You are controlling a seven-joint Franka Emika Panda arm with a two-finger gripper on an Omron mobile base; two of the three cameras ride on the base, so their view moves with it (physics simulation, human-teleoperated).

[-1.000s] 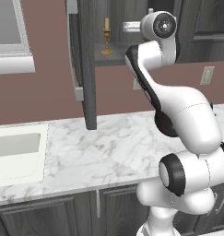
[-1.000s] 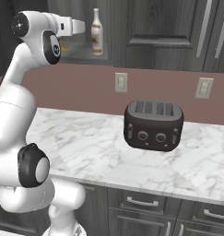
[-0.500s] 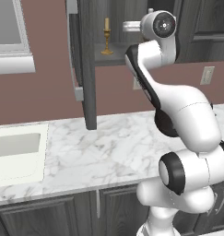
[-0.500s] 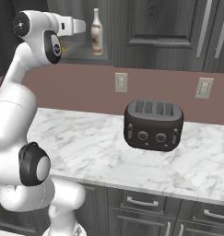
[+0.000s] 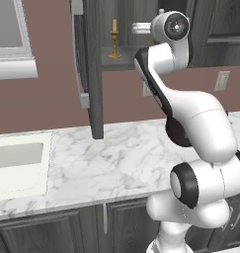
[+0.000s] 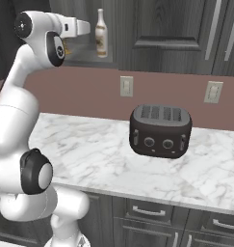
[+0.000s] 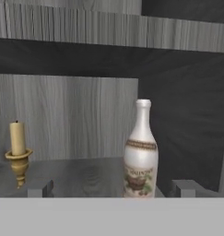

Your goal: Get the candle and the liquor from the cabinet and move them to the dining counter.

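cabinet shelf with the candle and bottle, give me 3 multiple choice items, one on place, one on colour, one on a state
1. In the hand view, the candle stands where relative to the liquor?
A. left of it
B. right of it
C. on top of it

2. The candle's holder is
A. silver
B. golden
C. red

3. The cabinet door is
A. shut
B. missing
C. swung open

Answers: 1 A, the candle is at left and the bottle right of it. 2 B, the holder looks brass-gold. 3 C, the door stands out edge-on, baring the shelf.
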